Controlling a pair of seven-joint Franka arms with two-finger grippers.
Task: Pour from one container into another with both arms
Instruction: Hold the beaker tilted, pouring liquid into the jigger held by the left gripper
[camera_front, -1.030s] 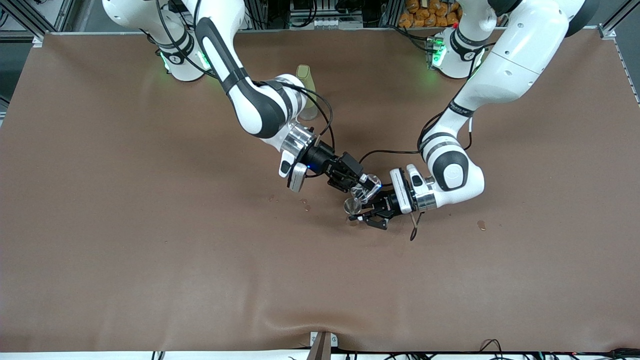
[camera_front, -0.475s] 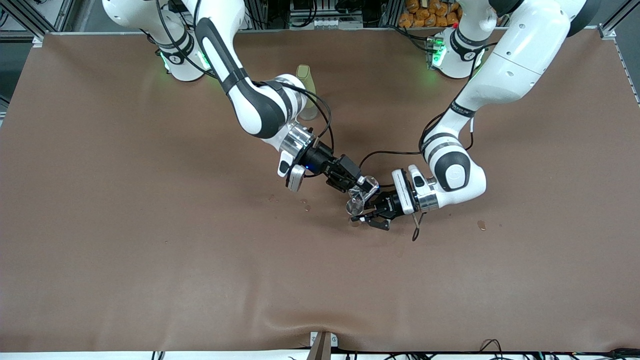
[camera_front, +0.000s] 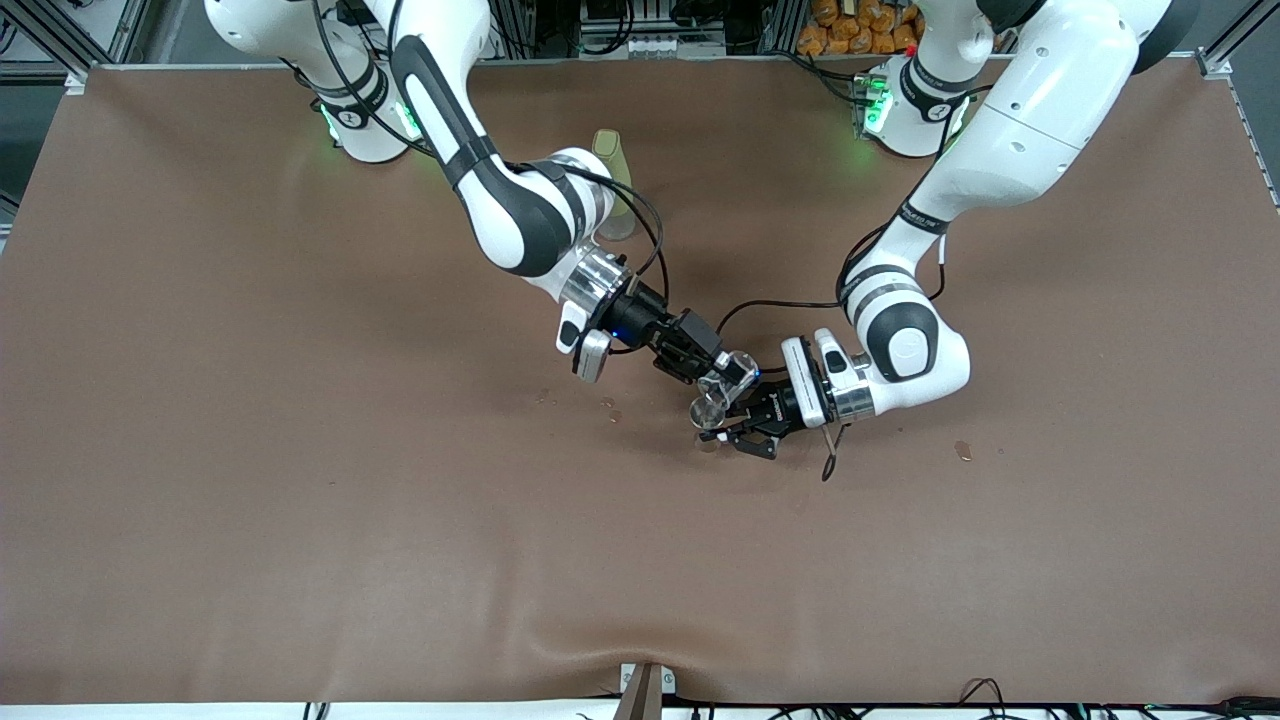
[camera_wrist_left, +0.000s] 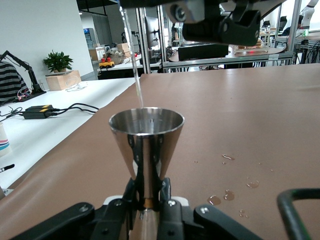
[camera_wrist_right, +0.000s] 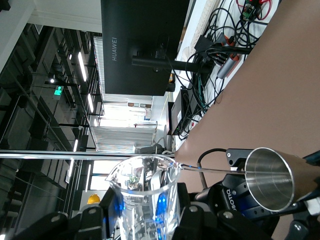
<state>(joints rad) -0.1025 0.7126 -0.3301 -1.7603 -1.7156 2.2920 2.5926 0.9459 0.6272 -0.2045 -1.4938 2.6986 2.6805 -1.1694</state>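
Steel jigger (camera_wrist_left: 146, 142) upright in my left gripper (camera_front: 742, 432), pinched at the waist, over mid-table. Right gripper (camera_front: 722, 371), clamped on the beaker (camera_wrist_right: 144, 199), has tipped further: thin stream now landing inside. Pour underway.

Shiny silver steel jigger (camera_wrist_left: 146, 150), mirror-like, with brown reflections. Clear colourless beaker (camera_wrist_right: 144, 197), blue glints inside. Matte brown table (camera_front: 300, 520), darker wet spots at centre frame. White arms (camera_front: 1000, 130) with black bands, green lights at upper frame. Black grippers (camera_front: 745, 432). Pale yellow-green bottle (camera_front: 612, 160), upper centre. Black monitor (camera_wrist_right: 145, 45), white lettering.
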